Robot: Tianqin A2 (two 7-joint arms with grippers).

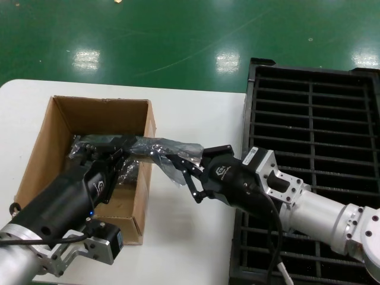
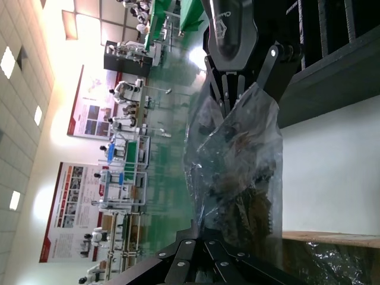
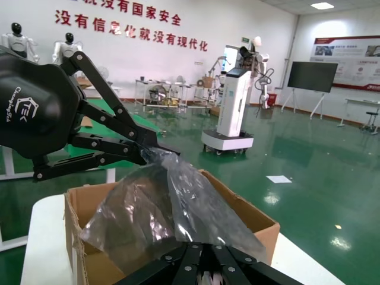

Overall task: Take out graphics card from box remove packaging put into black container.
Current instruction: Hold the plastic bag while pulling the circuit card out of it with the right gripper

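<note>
While the packaging [image 1: 155, 148] hangs stretched over the box [image 1: 59, 127] wall between the left gripper [image 1: 119, 155] and right gripper [image 1: 181, 163], both clenched on its ends, the slick film could slip; grip deeper.

Box [image 1: 59, 154]: on the left part of the tabletop [image 1: 202, 113].
Black container [image 1: 314, 119]: on the right, well apart from the box.
Packaging [image 1: 155, 148]: up in the air, stretched over the right wall of the box, one end above the inside, the other above the tabletop.
Left claw [image 1: 116, 155]: above the box, clamped on the left end of the packaging.
Right claw [image 1: 178, 165]: between box and black container, clamped on the right end.
</note>
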